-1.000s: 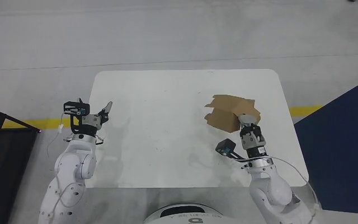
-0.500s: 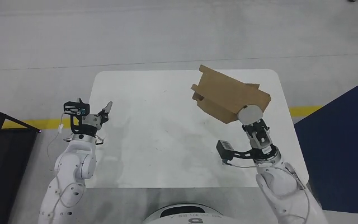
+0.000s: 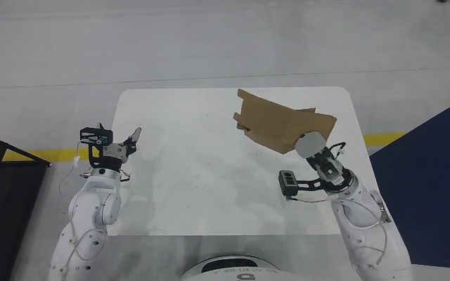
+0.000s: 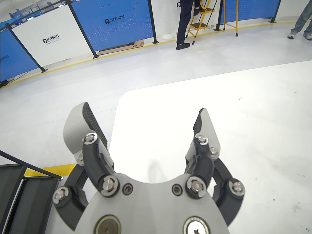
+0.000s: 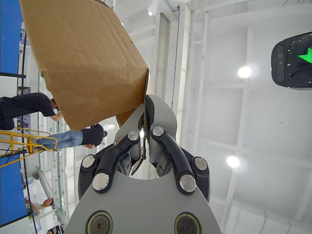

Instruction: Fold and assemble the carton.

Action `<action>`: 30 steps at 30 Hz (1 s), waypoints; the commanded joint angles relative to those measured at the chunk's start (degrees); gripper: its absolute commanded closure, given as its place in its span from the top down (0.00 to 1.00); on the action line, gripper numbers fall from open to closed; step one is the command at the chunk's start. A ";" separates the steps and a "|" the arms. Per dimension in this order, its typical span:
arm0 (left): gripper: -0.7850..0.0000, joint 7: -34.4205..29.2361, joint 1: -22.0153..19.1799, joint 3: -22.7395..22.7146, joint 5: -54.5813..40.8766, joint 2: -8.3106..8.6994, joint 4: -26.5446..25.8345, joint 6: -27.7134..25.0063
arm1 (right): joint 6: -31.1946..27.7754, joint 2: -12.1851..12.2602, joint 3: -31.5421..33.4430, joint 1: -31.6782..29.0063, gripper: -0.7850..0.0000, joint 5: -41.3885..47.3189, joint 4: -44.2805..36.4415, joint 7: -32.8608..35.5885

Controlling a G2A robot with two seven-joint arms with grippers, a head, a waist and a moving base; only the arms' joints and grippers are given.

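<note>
- The right fingers (image 5: 162,115) are closed tight on one thin edge of the carton (image 3: 281,125). The cardboard wall passes between them and runs down toward the wrist.
- From the tips of these fingers the carton stretches away and to one side, tilted. It seems to hang in the air above the counter (image 3: 190,175) without resting on it.
- The carton looks only half opened. A broad panel and one folded corner can be seen, and loose flaps stick out at the end far from the right fingers.
- The left fingers (image 4: 206,130) are spread wide and hold nothing. Bare counter lies under and ahead of them, and the carton is well apart from them.
- In my judgement the step in hand is to lift the carton and present it so that its walls can be squared. The flaps are not yet folded.
- The next move probably calls for a second hold: either the left fingers take the free end, or the carton is set down on the counter.
- A grip on a single edge lets the carton swing or tear, so the motion should be slow.
</note>
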 commanded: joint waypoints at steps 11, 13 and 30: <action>1.00 0.00 0.00 0.00 0.00 0.00 0.00 0.00 | -26.38 -6.08 -17.53 1.04 0.00 25.84 -3.13 20.21; 1.00 0.00 0.00 0.00 0.00 0.00 0.00 0.00 | -32.47 -6.10 -17.51 1.67 0.00 38.63 -4.55 18.02; 1.00 0.00 0.00 0.00 0.00 0.00 0.00 0.00 | -77.69 -5.87 -11.08 3.32 0.00 127.12 -4.21 26.33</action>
